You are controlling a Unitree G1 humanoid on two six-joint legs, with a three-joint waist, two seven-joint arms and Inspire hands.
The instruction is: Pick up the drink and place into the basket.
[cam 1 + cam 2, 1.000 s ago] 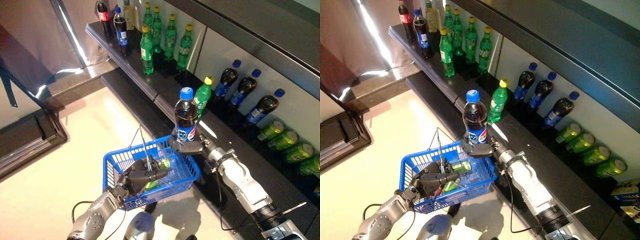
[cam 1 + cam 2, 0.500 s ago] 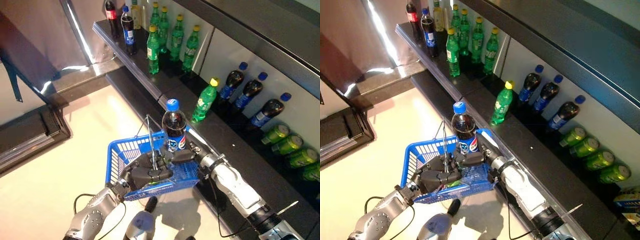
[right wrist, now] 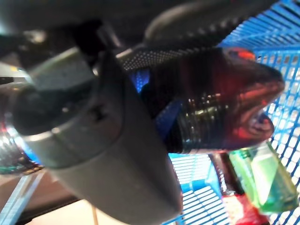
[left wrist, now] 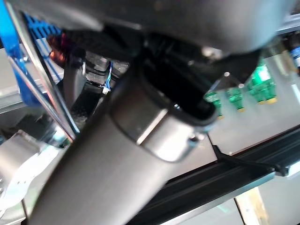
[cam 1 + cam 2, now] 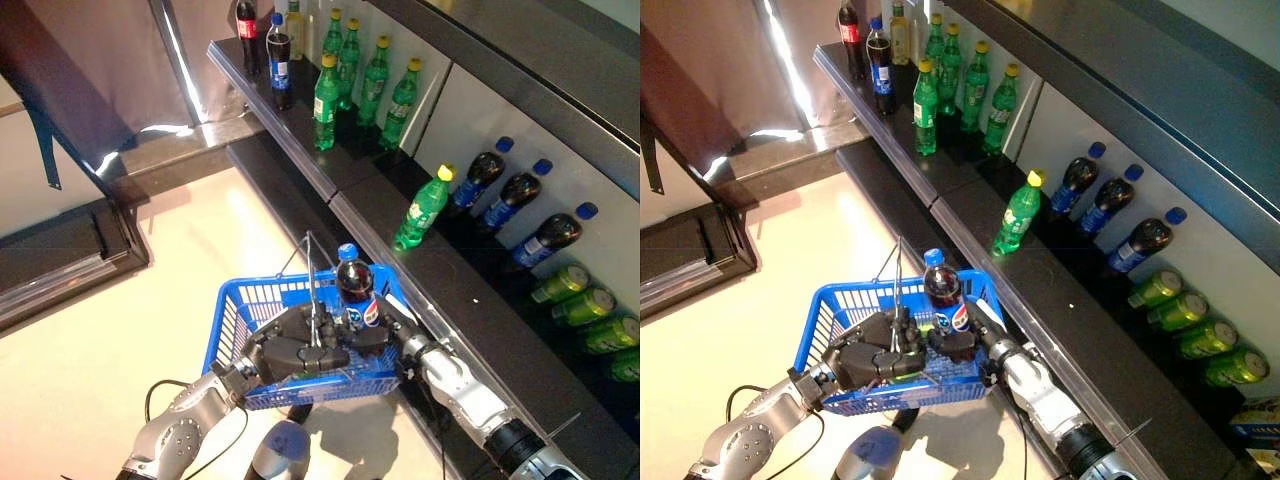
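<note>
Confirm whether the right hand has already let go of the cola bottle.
No. The right hand is curled round the cola bottle, holding it upright inside the basket.

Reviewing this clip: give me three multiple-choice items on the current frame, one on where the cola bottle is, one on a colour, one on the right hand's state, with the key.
1. Where is the cola bottle?
A. Lying on the floor
B. Upright, its lower part down inside the blue basket
C. Standing on the dark shelf

2. What colour is the cap of the green bottle standing alone on the shelf nearest the basket?
A. Yellow
B. Red
C. White

3. What is the right hand doing?
A. Hanging open, away from everything
B. Curled on the basket handle
C. Curled round the cola bottle

Key: 1 B, the bottle's body sits below the basket rim in both eye views. 2 A, its cap shows yellow. 3 C, the right wrist view shows the fingers wrapped on the bottle; the left hand holds the basket handle.
</note>
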